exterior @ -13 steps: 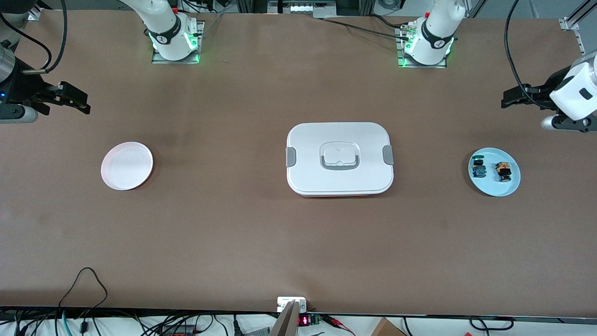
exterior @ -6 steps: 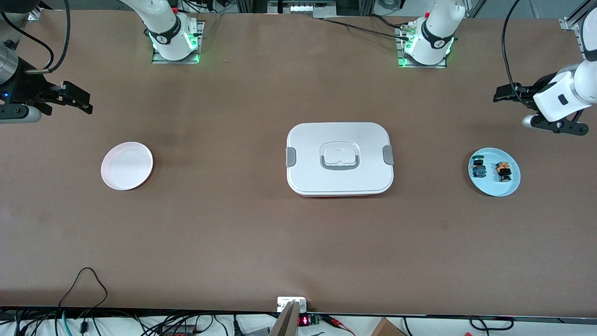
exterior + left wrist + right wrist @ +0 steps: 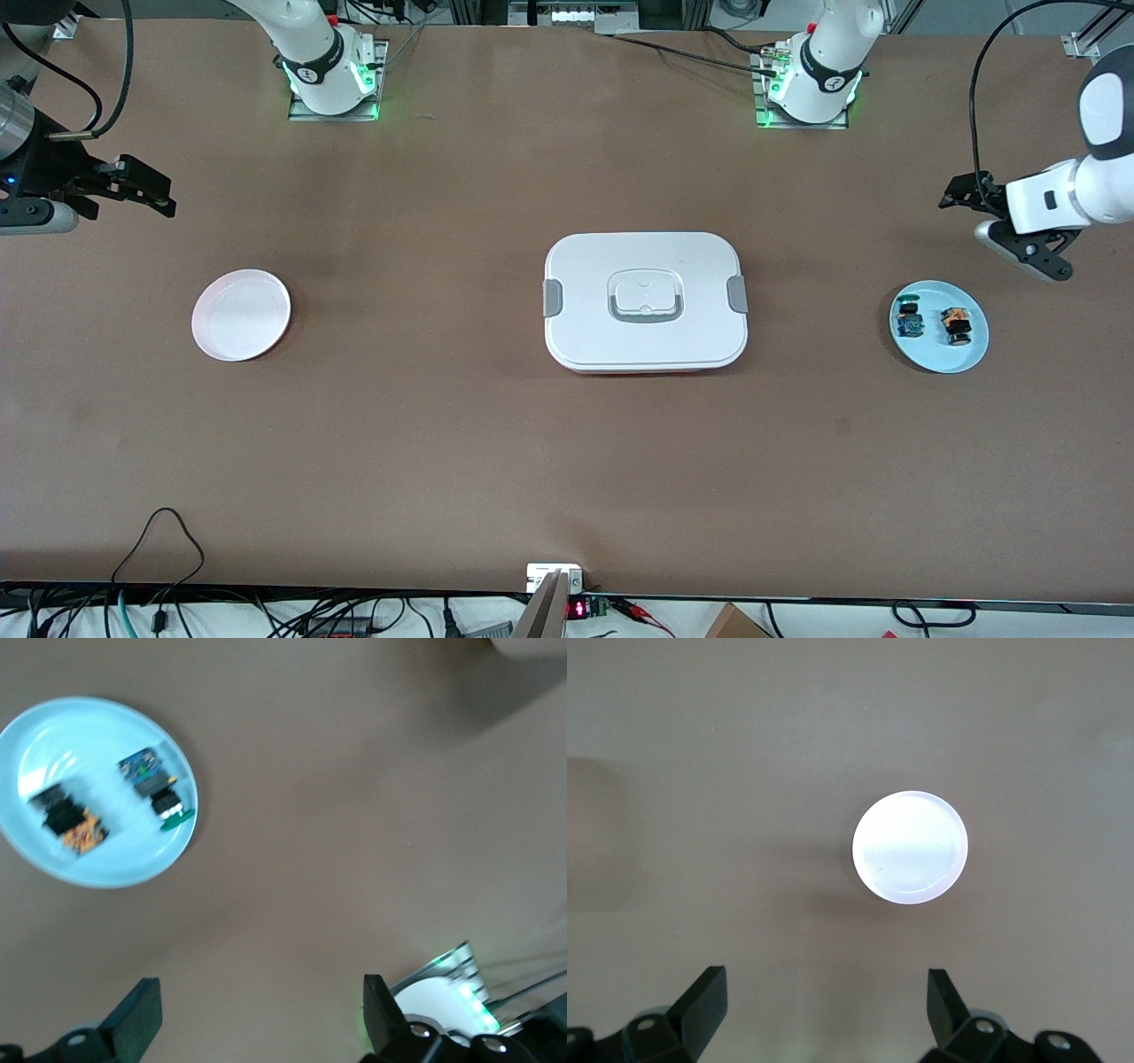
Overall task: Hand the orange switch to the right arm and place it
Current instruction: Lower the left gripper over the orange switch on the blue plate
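A tiny black electronic switch with a round orange cap (image 3: 955,325) lies on a round light-blue plate (image 3: 939,359) at the left arm's end of the brown tabletop (image 3: 567,443), its short body running toward and away from the front camera, orange cap at the end farther from that camera. Just beside it on the same plate, toward the middle of the tabletop and apart from it, lies a similar tiny black part with a blue-green top (image 3: 908,319).

The white left arm reaches in from the edge of the front view, its forearm roughly level and its black gripper (image 3: 961,192) up in the air over bare tabletop near the plate, not over it; the left wrist view shows its two black fingers (image 3: 137,1019) spread wide with nothing between them (the plate and both parts in sight below).

The right arm waits at its own end, its black gripper (image 3: 142,189) over bare tabletop near a round white plate (image 3: 241,315), fingers (image 3: 700,1001) parted and holding nothing.

A white rectangular lidded box with grey side latches (image 3: 645,301) sits at the tabletop's middle, well apart from both plates.
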Robot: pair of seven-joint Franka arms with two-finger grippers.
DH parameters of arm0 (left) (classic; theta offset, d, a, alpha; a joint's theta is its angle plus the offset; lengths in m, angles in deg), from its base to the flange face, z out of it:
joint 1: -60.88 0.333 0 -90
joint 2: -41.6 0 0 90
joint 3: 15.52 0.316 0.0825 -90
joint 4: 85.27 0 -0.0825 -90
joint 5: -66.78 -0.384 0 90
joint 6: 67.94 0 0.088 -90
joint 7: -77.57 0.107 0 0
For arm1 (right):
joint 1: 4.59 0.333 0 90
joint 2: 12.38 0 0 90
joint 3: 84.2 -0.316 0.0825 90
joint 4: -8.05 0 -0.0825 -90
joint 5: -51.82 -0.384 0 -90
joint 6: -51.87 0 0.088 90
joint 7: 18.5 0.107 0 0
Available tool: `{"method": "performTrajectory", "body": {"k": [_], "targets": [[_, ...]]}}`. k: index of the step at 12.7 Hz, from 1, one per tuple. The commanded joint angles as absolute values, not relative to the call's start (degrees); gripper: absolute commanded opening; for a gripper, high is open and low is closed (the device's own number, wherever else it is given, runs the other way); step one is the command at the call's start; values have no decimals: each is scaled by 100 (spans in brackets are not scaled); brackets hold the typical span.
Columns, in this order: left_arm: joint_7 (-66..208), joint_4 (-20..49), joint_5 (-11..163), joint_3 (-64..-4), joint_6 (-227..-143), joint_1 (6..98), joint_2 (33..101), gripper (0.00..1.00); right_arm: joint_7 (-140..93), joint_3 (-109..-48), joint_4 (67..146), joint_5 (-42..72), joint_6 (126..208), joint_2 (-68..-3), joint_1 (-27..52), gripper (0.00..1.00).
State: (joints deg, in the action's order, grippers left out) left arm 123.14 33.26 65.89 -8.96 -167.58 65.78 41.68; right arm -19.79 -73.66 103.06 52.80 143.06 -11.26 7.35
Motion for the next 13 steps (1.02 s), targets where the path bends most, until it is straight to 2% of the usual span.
{"method": "performTrajectory", "body": {"k": [1,7,13], "targets": [[13771,3338,6405,-928,-17277,6781,4580,100,-1965,-7356,10210,5340,14302,-1150,763,100],[16515,3294,6397,-928,-18376,7124,5529,100,-2027,-7312,10209,5332,14231,-1142,701,100],[18960,3294,6414,-946,-20143,7546,6277,100,-2079,-7321,10209,5349,14223,-1150,710,100]]}}
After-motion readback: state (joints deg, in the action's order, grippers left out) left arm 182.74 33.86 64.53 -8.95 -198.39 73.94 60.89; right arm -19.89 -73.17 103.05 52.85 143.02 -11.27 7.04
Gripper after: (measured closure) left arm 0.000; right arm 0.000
